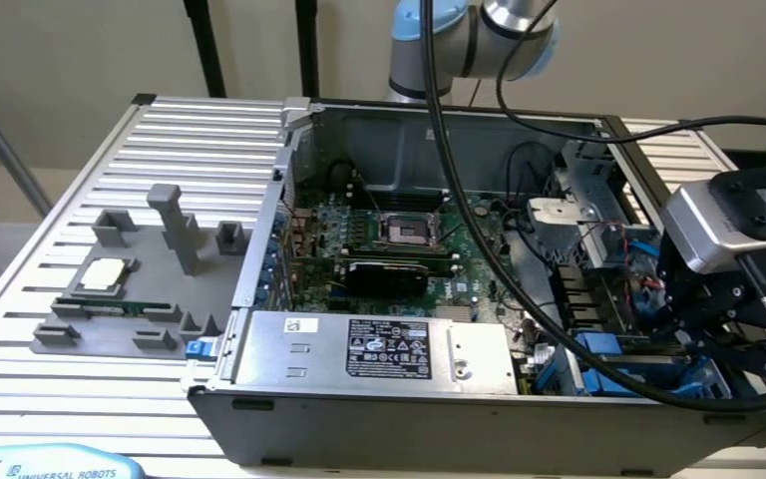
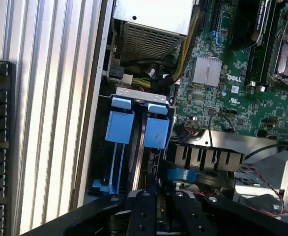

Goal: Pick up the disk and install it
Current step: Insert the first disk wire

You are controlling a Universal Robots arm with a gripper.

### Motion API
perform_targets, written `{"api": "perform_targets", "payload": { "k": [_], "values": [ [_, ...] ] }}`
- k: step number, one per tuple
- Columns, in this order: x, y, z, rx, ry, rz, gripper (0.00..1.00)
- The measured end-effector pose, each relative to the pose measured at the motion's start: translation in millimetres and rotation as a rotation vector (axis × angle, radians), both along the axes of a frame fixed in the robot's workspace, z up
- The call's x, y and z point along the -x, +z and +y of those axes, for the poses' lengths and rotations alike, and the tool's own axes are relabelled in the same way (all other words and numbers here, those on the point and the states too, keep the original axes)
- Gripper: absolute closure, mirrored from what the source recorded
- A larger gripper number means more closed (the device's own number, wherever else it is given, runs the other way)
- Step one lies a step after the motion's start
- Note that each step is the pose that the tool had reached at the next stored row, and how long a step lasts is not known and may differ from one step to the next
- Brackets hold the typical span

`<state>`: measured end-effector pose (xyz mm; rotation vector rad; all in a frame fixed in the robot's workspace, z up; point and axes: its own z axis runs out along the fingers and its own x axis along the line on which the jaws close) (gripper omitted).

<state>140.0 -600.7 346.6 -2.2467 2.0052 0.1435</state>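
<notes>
- The tool point(image 2: 156, 199), at the lower middle of the wrist frame, has its fingers nearly together above the drive bay; whether they clamp the disk point(image 2: 156, 132) I cannot tell.
- The disk stands in the bay, blue carrier upward.
- Risk: a tilted carrier may jam against the bay rails or snag the red cables point(image 2: 262, 184) nearby.

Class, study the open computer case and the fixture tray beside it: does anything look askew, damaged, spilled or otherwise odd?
Nothing stands out. The gripper hangs over the blue drive carriers standing upright in their bay. The power-supply box sits square in the case, and the CPU chip lies flat on the gray fixture tray.
</notes>
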Motion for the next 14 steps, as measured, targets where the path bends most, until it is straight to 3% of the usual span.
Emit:
{"api": "perform_targets", "payload": {
  "k": [4,7,12,14],
  "values": [
    [0.2,-2.2,0.0,0.0153,-0.041,-0.0089,0.83],
    [2.7,-4.3,0.0,0.0229,-0.058,-0.0152,0.83],
    [10.0,-4.8,1.0,0.023,-0.069,-0.0291,0.83],
    [10.2,-4.7,3.6,0.0238,-0.07,-0.0344,0.83]
  ]
}}
